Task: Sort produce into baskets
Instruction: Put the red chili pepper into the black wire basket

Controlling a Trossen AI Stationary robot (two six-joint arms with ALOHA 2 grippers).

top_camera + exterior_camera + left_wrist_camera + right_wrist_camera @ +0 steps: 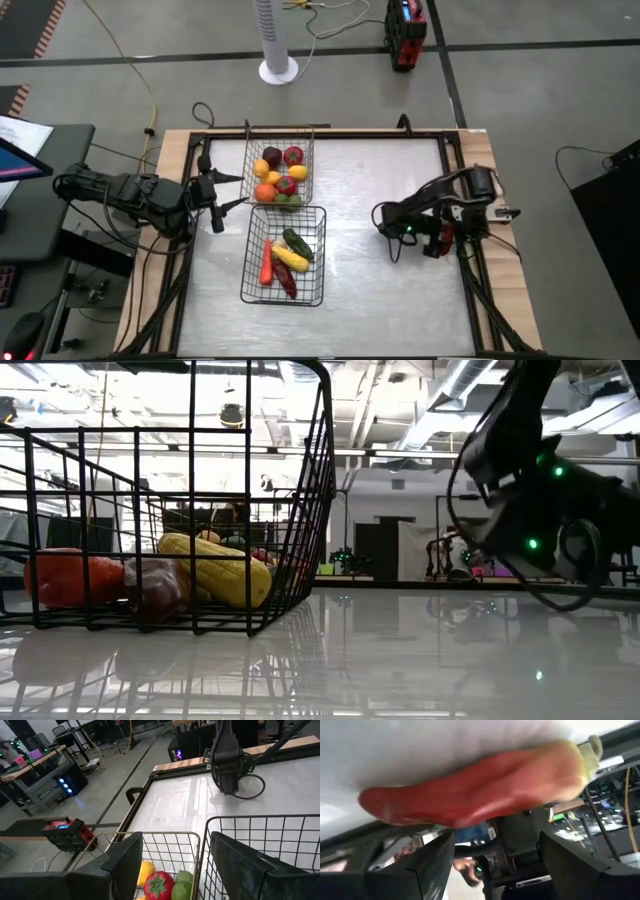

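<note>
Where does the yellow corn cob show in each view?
High view: corn in the basket of long pieces, mid-table.
Low view: corn at left, behind basket wires.
Left wrist view: not in it.
Right wrist view: not in it.
Shared landmark: that basket, high, low and left wrist views.

A grey concrete floor (520, 90) surrounds the wood-edged white counter (370, 300), with a white tower fan (277, 40) and a red-black box (406, 32) beyond it, while bright ceiling lights (250, 405) and what may be ducting hang overhead.
</note>
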